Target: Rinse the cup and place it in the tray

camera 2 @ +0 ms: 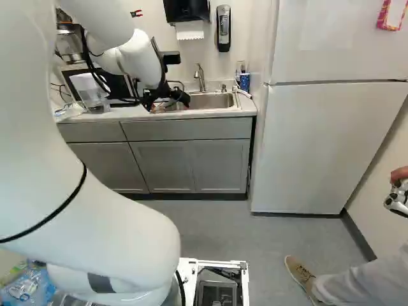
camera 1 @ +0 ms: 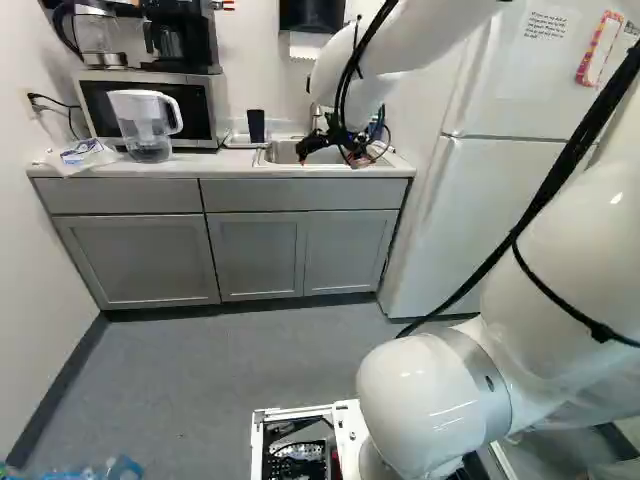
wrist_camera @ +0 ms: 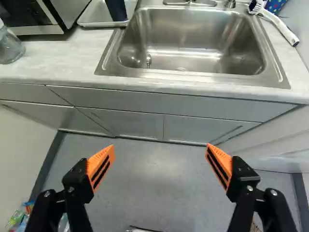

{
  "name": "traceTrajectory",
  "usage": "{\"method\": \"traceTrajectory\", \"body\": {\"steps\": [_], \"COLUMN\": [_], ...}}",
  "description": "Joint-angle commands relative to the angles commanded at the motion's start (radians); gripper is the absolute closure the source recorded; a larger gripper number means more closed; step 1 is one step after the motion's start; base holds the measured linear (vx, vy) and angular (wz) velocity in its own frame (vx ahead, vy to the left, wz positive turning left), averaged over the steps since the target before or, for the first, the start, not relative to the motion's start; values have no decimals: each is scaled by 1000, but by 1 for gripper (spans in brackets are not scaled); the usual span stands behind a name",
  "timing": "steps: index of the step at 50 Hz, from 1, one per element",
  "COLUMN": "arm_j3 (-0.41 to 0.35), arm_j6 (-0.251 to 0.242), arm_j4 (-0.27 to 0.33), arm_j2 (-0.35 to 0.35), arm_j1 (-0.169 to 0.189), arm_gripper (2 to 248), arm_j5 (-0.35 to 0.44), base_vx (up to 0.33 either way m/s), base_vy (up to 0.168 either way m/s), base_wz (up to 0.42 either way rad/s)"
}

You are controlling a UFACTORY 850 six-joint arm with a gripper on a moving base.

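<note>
From here, the arm (camera 1: 372,72) is holding its jaws wide apart near the sink (wrist_camera: 193,38), gripping nothing. On the worktop (wrist_camera: 55,53), the cup (wrist_camera: 116,9) is standing in the tray (wrist_camera: 96,14), beside the sink

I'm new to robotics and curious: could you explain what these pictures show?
The machine is one white robot arm on a moving base. Two pictures come from cameras on that base, behind the arm to its left and right; the third is from its wrist, looking along the black gripper. The gripper's two orange-padded fingers stand wide apart, holding nothing. On the counter, a dark cup stands in a tray beside the sink; there's also a pitcher and a microwave.
</note>
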State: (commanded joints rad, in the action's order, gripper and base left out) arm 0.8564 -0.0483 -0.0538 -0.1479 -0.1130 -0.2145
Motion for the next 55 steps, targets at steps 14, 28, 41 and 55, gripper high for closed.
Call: {"method": "traceTrajectory", "body": {"steps": [14, 28, 41, 55], "arm_j3": [-94, -203, -315, -426], "arm_j6": [6, 13, 20, 27], "arm_j4": [7, 14, 22, 30], "arm_j2": [-16, -35, -54, -73], "arm_j1": [14, 30, 46, 63], "arm_gripper": [3, 3, 3, 3], "arm_j5": [133, 286, 445, 602], "base_vx": [0, 0, 0, 0], "base_vy": [0, 0, 0, 0], "base_wz": [0, 0, 0, 0]}}
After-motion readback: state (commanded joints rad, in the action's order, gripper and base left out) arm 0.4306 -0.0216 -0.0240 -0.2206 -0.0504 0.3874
